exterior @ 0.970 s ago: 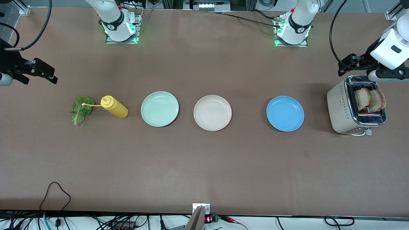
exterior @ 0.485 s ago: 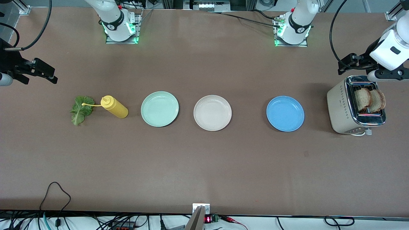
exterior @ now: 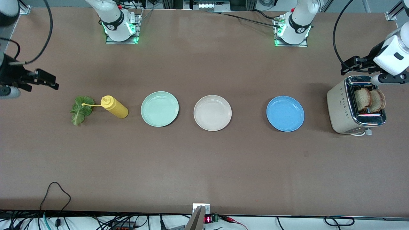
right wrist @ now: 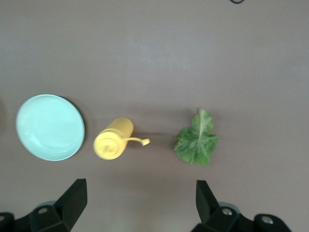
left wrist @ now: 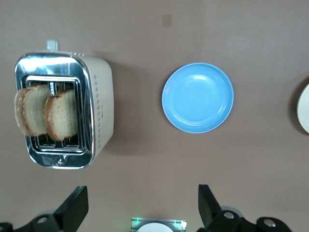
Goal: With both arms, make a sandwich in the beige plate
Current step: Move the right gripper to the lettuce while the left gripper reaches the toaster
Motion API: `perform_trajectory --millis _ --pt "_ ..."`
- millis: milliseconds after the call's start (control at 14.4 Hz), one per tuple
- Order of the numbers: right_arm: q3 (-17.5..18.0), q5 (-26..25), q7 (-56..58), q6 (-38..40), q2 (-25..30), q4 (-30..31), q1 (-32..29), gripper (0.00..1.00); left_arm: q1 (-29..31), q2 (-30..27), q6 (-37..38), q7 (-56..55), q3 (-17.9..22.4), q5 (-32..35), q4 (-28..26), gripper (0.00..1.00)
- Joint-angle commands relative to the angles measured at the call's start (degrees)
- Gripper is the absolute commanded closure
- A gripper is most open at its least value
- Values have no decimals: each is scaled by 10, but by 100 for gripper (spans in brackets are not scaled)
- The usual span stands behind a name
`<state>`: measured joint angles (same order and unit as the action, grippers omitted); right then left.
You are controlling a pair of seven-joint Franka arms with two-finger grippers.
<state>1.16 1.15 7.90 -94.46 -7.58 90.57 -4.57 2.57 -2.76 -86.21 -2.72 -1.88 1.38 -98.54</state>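
The toaster (exterior: pixel 355 107) holds both bread slices (left wrist: pixel 46 115) and the beige plate (exterior: pixel 212 112) is empty, so fetching is just starting: left gripper (left wrist: pixel 140 209) and right gripper (right wrist: pixel 139 205), fingers apart, must descend onto bread and lettuce (exterior: pixel 80 110).

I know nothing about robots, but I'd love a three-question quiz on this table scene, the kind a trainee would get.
1. True or false: the two bread slices already lie on the beige plate.
2. Which thing lies beside the lettuce leaf? A) mustard bottle B) blue plate C) toaster
3. Fill in: the beige plate sits between the blue plate and the ____ plate.

Key
1. False: both slices stand in the toaster's slots, and the beige plate holds nothing.
2. A
3. green

Both pincers are open: the left pincer over the table by the toaster, the right pincer above the lettuce end.
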Motion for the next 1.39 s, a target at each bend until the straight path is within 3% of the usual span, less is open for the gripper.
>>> perform_trajectory --millis 0,346,623,831,1247,1316 --pt "3 -4 26 -33 -37 12 -31 0 26 21 19 51 -3 10 19 0" --pt "3 -67 26 -149 -60 94 -40 0 75 65 3 148 -3 72 19 0" --pt "3 -86 31 -247 -74 165 -50 0 134 95 -88 213 -3 71 -9 0" --pt "2 -95 31 -296 -103 175 -57 0 158 94 -169 220 -4 71 -73 0" --pt "2 -100 26 -351 -147 184 -58 0 167 92 -257 221 -5 71 -140 0" --pt "2 -100 26 -355 -149 189 -58 0 167 92 -258 221 -6 71 -142 7"
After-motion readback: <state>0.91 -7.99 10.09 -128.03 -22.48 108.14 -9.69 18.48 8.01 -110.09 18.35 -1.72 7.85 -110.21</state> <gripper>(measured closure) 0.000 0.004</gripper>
